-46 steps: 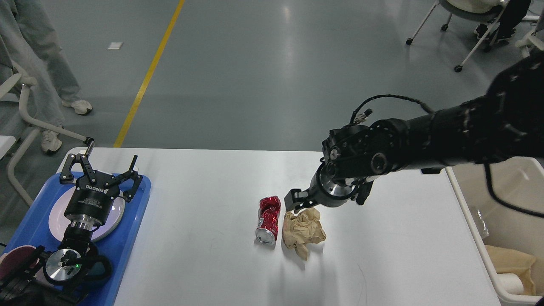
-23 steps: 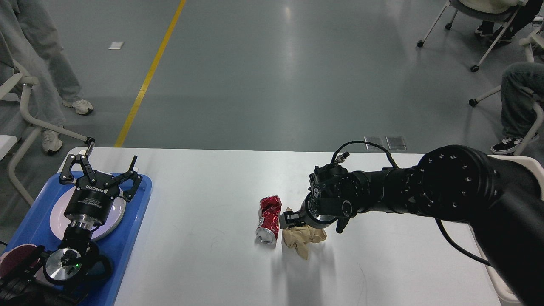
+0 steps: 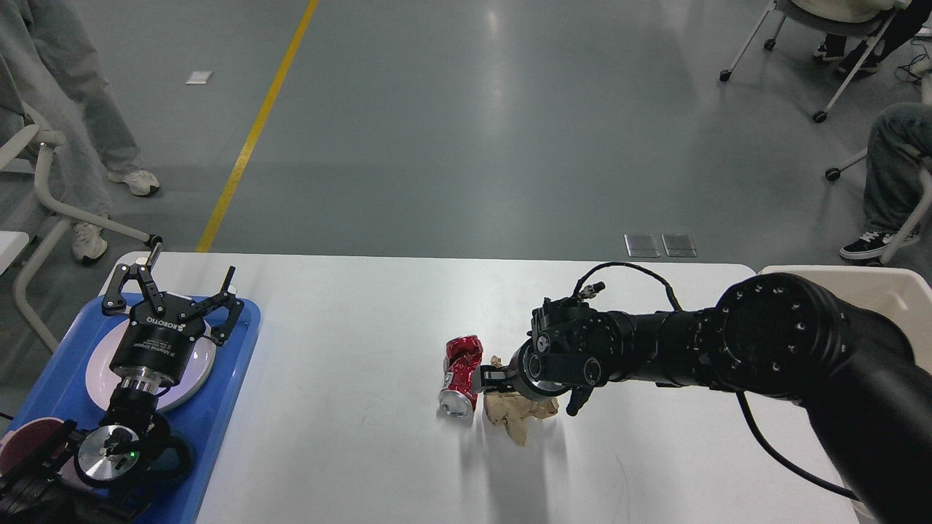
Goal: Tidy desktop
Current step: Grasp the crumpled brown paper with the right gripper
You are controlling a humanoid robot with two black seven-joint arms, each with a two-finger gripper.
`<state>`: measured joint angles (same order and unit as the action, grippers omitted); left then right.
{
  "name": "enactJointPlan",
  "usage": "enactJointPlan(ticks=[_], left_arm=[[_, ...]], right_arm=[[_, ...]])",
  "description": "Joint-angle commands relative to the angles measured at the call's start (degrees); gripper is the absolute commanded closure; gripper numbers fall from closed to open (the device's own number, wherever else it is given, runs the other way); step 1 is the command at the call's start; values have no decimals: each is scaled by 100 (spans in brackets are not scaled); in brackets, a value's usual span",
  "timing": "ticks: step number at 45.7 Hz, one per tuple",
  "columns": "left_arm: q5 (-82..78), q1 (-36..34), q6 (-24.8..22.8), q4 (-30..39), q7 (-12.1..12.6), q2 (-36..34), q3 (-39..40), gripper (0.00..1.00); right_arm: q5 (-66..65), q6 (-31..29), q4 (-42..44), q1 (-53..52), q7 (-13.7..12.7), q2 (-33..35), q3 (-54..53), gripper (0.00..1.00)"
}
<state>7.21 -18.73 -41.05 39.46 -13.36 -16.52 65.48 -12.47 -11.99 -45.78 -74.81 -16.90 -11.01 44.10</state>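
The white tabletop (image 3: 349,437) fills the lower part of the head view, bare over most of its width; near its middle a crushed red can (image 3: 460,377) lies on its side, just beside a wad of crumpled brown paper (image 3: 518,416); the right gripper (image 3: 497,380) is low over the paper's top edge, its jaws too dark and end-on to tell apart, so I cannot tell their state; at the left the left gripper (image 3: 172,292) hangs over a white plate (image 3: 98,375) in the blue tray (image 3: 218,407), jaws spread wide apart, holding nothing.
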Motion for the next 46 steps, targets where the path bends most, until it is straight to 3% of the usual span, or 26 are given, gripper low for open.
enactJointPlan(ticks=[1,7,14,26,46], left_arm=[[0,1,1,0,0,0,0,4],[0,1,1,0,0,0,0,4],[0,1,1,0,0,0,0,4],[0,1,1,0,0,0,0,4],[0,1,1,0,0,0,0,4]], right_arm=[[-1,4,-1,55,2,2,-15,13],[-63,12,43,213,11,2,-6,14],[-335,170,43,424,2,2,-6,32],[-300,215,-18,371,-15,-42,-15,100],[-107,223,-53,362,-33,-59,-24,100]])
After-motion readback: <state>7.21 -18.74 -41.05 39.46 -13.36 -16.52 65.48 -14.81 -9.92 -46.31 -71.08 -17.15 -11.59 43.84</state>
